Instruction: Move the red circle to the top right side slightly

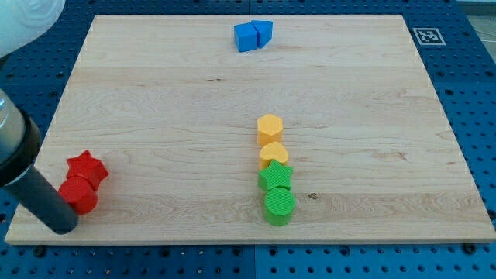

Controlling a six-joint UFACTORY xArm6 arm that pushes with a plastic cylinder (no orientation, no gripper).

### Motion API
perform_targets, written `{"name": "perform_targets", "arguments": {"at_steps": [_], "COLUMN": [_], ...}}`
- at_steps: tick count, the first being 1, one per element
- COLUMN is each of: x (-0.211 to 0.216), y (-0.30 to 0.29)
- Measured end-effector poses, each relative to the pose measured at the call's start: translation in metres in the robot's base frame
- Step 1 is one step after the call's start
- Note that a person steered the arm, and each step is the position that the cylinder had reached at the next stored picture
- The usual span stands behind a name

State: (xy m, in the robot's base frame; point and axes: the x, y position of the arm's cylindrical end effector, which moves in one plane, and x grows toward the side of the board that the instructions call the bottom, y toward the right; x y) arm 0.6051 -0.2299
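My tip point(63, 226) beside round (ridged) red circle point(79, 194)

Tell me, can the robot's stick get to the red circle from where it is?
Probably yes. My tip sits right at the red circle's lower-left side, with nothing between them. The red star touches the circle's upper side.

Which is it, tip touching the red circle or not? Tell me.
Touching: in the camera view my tip presses against the red circle's lower-left edge, no board showing between them.
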Motion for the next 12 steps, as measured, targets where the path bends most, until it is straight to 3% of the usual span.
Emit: {"name": "perform_targets", "arguments": {"at_steps": [1,3,8,10,11,12], "x": [-0.005,-0.016,-0.015,-0.021,-0.04,-0.091], "y": [0.0,-0.054,0.039,0.116,0.116,0.109]}}
